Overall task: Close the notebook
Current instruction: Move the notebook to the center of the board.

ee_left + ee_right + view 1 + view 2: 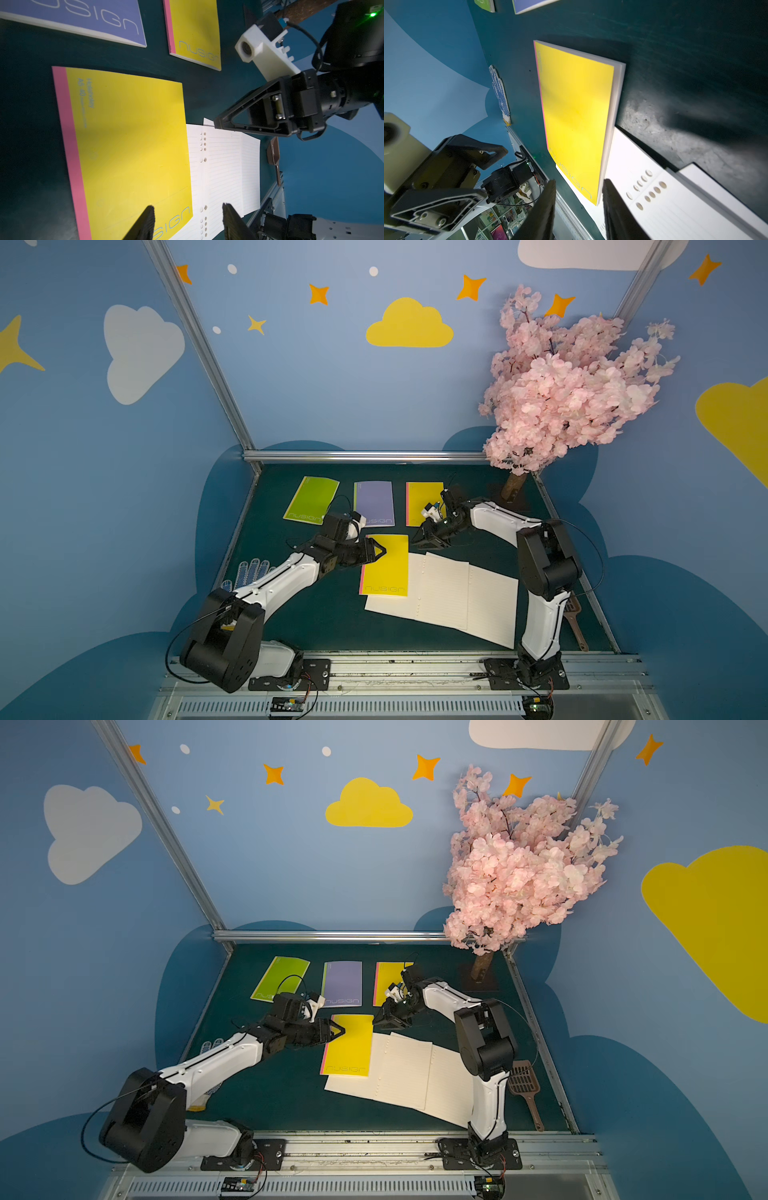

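The yellow notebook (pixel 384 564) (pixel 348 1044) lies flat on the dark green mat with its cover down over its pages and a pink spine on its left. In the wrist views the notebook (pixel 128 145) (pixel 575 116) shows its white page block under the cover. My left gripper (pixel 380 551) (pixel 188 207) hovers at the notebook's far left part, open, nothing between the jaws. My right gripper (pixel 415 537) (pixel 578 182) hangs just off the notebook's far right corner, open and empty.
Loose lined sheets (pixel 449 593) spread from under the notebook toward the right arm. A green notebook (pixel 311 499), a purple one (pixel 373 502) and another yellow one (pixel 424 502) lie in a row behind. A dotted glove (pixel 249 572) lies left, a brown scoop (pixel 525 1085) right, a pink blossom tree (pixel 561 385) back right.
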You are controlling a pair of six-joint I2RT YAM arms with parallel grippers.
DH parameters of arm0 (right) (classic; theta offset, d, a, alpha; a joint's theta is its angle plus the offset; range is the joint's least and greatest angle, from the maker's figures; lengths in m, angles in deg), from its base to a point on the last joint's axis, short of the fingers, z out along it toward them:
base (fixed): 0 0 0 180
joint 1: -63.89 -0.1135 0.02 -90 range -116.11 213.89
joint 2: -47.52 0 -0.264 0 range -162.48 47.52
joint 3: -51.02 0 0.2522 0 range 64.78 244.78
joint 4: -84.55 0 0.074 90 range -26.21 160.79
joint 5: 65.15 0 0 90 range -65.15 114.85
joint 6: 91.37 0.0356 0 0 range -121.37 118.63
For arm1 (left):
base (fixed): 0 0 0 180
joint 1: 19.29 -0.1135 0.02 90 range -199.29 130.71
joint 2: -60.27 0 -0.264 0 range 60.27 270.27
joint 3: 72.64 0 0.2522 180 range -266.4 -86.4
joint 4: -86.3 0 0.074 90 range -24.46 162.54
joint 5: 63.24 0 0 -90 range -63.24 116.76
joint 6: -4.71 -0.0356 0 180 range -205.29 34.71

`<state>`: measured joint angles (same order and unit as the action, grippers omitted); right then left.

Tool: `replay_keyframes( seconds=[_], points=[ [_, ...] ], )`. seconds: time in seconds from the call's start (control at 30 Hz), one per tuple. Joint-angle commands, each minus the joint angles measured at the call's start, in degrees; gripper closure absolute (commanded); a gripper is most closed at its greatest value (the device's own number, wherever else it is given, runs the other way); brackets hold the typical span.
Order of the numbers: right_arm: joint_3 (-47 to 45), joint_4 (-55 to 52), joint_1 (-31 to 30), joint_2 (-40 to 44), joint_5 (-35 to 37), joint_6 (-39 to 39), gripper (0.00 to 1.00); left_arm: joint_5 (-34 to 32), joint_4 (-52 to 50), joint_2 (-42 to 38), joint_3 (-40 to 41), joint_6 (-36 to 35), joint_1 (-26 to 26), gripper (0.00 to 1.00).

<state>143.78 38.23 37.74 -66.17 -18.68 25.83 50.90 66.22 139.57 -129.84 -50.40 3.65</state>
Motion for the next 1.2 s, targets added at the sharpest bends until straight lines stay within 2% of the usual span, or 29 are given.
replay_keyframes(
  seconds=[0.0,0.13,0.4,0.67,0.87,1.17],
  points=[
    [-1.02,1.07,-1.13,0.17,0.47,0.21,0.6,-5.43,-5.36,1.34,-1.67,-0.44,0.11,0.45],
    [-1.52,2.09,-2.38,-0.73,0.88,0.83,0.6,-10.26,-10.1,3.27,-3.22,-0.46,-0.02,0.44],
    [-1.22,1.46,-4.15,-2.23,3.28,0.75,0.61,-11.91,-12.3,6.36,-4.31,-0.25,-0.37,0.43],
    [-3.03,1.01,-3.64,-1.2,5.43,0.53,0.74,-12.25,-13.49,7.83,-7.85,-1.5,0.94,0.42],
    [-5.95,-0.43,-3.14,1.87,7.73,-0.79,0.86,-15.51,-15.86,10.82,-11.9,-2.19,4.54,0.41],
    [-11.13,-0.05,-1.24,5.13,8.8,-0.87,0.9,-20.01,-19.46,18.85,-20.1,-1.7,10.91,0.36]
  ],
)
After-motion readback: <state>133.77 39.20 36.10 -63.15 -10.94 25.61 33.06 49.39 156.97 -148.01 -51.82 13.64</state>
